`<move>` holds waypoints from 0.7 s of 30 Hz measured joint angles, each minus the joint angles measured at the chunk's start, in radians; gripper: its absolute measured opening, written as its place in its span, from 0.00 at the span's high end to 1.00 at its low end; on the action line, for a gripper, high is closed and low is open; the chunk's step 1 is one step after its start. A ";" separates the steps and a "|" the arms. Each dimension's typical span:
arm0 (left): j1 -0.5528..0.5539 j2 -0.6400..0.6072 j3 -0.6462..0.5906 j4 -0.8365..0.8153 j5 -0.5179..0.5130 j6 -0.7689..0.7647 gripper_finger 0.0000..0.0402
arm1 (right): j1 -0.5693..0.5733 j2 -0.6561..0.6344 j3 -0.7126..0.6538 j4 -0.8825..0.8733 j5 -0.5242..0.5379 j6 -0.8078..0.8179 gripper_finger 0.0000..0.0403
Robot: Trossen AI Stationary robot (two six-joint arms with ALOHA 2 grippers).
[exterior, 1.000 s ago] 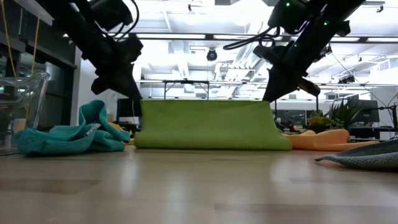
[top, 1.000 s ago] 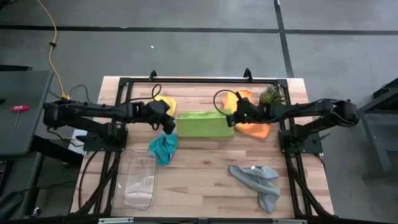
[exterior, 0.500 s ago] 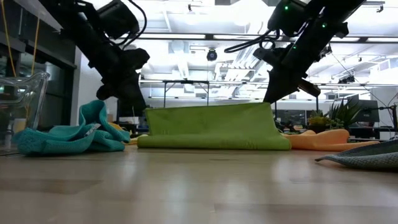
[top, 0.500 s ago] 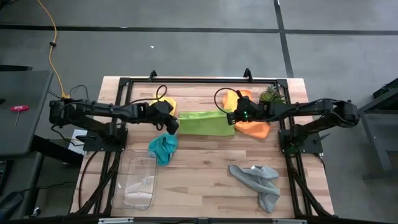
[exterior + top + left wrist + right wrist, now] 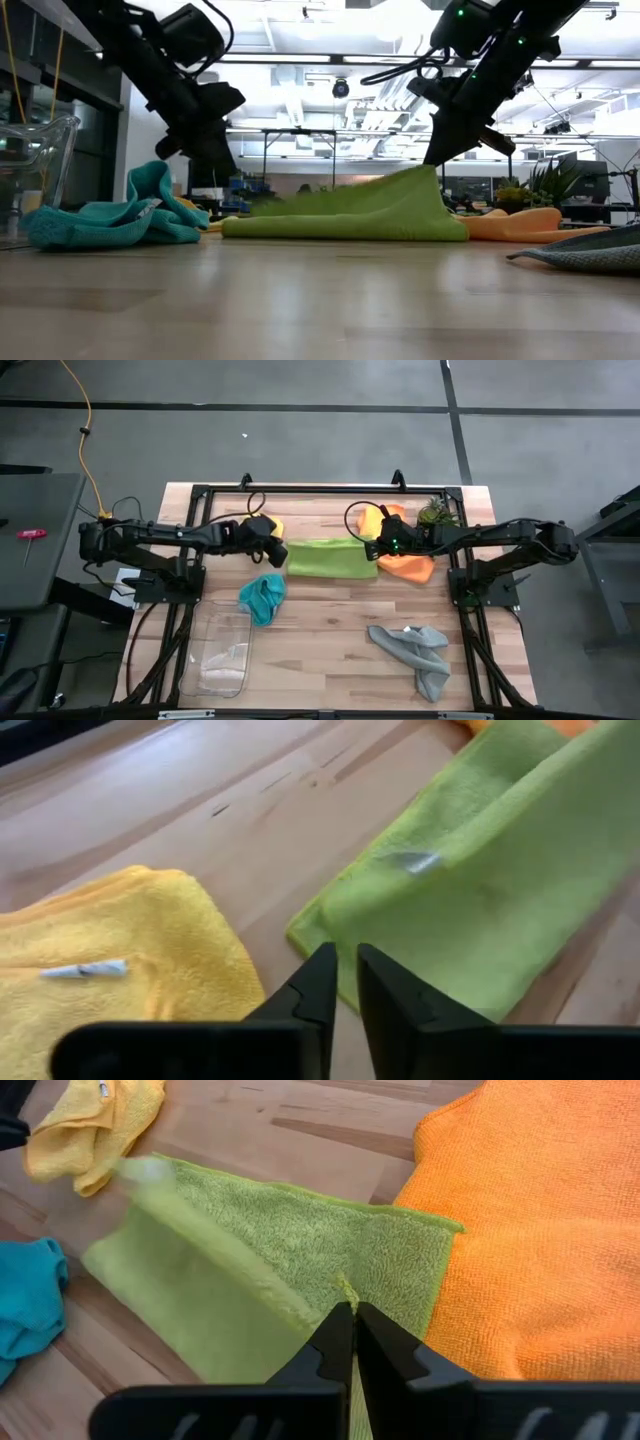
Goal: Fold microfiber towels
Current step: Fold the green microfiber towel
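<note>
The left claw [image 5: 340,982] shows at the lower edge, its two dark fingers [image 5: 318,982] standing slightly apart with a narrow gap between them, holding nothing. Just past the fingertips lies the corner of the lime green towel [image 5: 470,900], spread on the wooden tabletop [image 5: 230,830] and rising toward one side, with a small pale tag on its surface. Beside the claw on the other side rests the yellow towel [image 5: 120,955], bunched, with a small white label. A sliver of orange cloth [image 5: 555,726] shows beyond the green towel.
</note>
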 joint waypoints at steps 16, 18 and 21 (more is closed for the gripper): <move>0.015 0.000 0.000 0.001 0.071 0.026 0.65 | -0.006 0.000 0.000 0.005 0.057 0.016 1.00; 0.015 0.000 0.000 0.001 0.077 0.026 0.65 | -0.018 0.000 0.000 0.007 0.038 0.015 1.00; 0.015 0.000 0.000 0.001 0.081 0.026 0.65 | -0.032 0.000 0.000 0.007 0.021 0.015 0.95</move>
